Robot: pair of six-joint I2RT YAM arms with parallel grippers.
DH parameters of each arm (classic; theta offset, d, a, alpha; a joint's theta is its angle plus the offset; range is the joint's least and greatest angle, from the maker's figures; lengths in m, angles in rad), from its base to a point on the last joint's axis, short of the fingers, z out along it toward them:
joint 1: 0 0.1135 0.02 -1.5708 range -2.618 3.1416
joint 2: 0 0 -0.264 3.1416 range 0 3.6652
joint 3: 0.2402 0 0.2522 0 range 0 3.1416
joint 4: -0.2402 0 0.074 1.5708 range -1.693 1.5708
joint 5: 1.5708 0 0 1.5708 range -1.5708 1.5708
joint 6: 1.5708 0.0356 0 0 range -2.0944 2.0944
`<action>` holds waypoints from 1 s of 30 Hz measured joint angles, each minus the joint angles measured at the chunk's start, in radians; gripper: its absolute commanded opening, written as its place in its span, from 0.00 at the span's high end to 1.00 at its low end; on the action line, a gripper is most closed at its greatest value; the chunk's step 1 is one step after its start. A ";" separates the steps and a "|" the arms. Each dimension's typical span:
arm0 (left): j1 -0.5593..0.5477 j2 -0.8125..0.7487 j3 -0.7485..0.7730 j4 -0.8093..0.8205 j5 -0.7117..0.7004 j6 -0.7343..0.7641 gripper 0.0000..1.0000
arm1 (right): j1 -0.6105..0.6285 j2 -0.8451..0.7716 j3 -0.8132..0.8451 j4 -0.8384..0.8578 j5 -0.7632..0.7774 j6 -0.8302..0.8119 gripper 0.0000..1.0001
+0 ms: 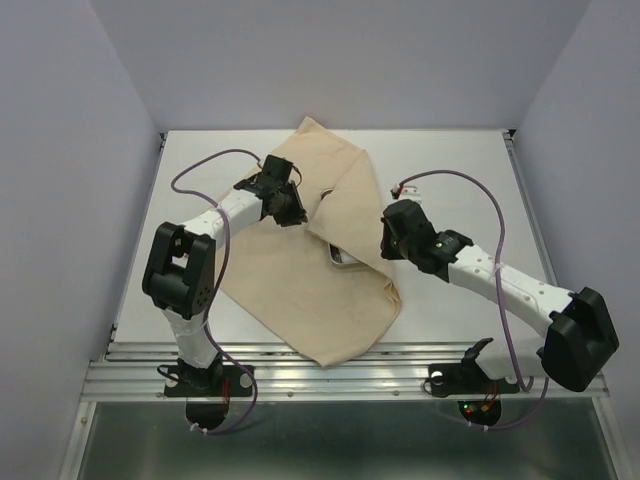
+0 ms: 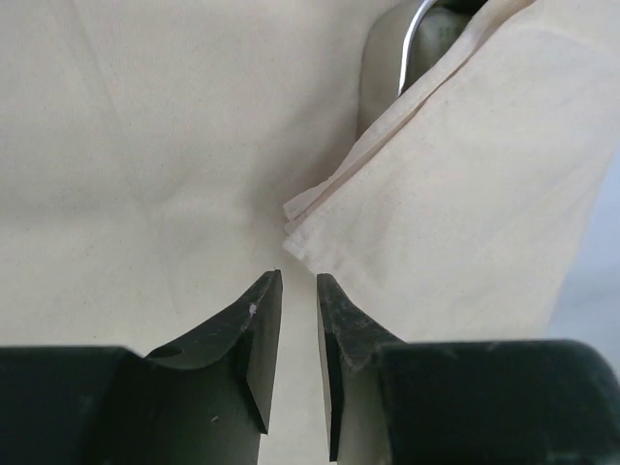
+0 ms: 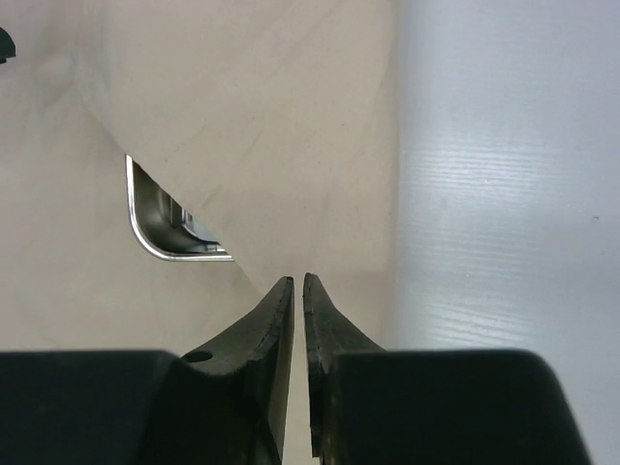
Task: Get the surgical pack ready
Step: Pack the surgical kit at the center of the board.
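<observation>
Nearest the lens, the left fingers (image 2: 252, 329) stand a narrow gap apart with nothing between them, just short of the free corner of a folded flap of the beige cloth (image 2: 455, 194). The right fingers (image 3: 266, 329) are drawn almost together, with only a sliver showing. Their tips sit at the flap's edge, and I cannot tell whether any weave is nipped there.

The cloth lies spread on the white counter (image 1: 450, 160) between the two arms, its right side folded in toward the middle. The steel tray (image 3: 150, 218) sits under that flap with two rounded corners peeping out. Scissors, forceps and gauze are not visible; of what the tray holds, only a bit of shiny metal shows.

The likeliest trouble, as I judge it, is the flap itself. It is limp and rests loose over the tray, so a pull from either side could drag it off and bare the tray again. It could also snag the raised rim and shove the tray askew. The corner before the left fingers shows two layers, and a pinch might take only the upper one and leave the fold ragged. If the right fingers have no real hold, any lift comes up empty.

Both wrists crowd over the same patch of cloth, so one may block or bump the other. Purple cables (image 1: 205, 160) loop loosely beside each arm and could catch on a raised edge.
</observation>
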State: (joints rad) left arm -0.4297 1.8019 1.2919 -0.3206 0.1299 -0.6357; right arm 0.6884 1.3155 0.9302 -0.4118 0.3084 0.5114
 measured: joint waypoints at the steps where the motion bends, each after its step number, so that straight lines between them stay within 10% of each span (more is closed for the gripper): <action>1: 0.002 -0.006 0.008 0.000 0.000 0.000 0.67 | 0.000 -0.011 0.005 0.000 0.011 -0.001 0.85; 4: 0.008 -0.009 0.029 0.005 0.004 0.000 0.64 | 0.000 -0.021 0.008 -0.004 0.033 -0.003 0.85; 7: 0.008 -0.009 0.027 0.019 0.039 -0.007 0.33 | 0.000 -0.017 0.004 -0.018 0.040 0.001 0.84; 9: 0.008 -0.010 0.010 0.055 0.070 -0.008 0.32 | 0.000 -0.018 0.003 -0.027 0.043 0.002 0.84; 21: 0.008 0.024 -0.071 0.275 0.217 -0.099 0.83 | 0.000 -0.018 -0.001 -0.050 0.044 0.012 0.84; 30: 0.012 0.136 -0.072 0.349 0.241 -0.120 1.00 | 0.000 -0.023 -0.030 -0.082 0.051 0.034 0.85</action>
State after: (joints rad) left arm -0.4175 1.9377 1.2201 0.0288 0.3710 -0.7559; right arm 0.6884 1.2926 0.9001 -0.4942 0.3592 0.5449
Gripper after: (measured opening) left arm 0.031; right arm 0.155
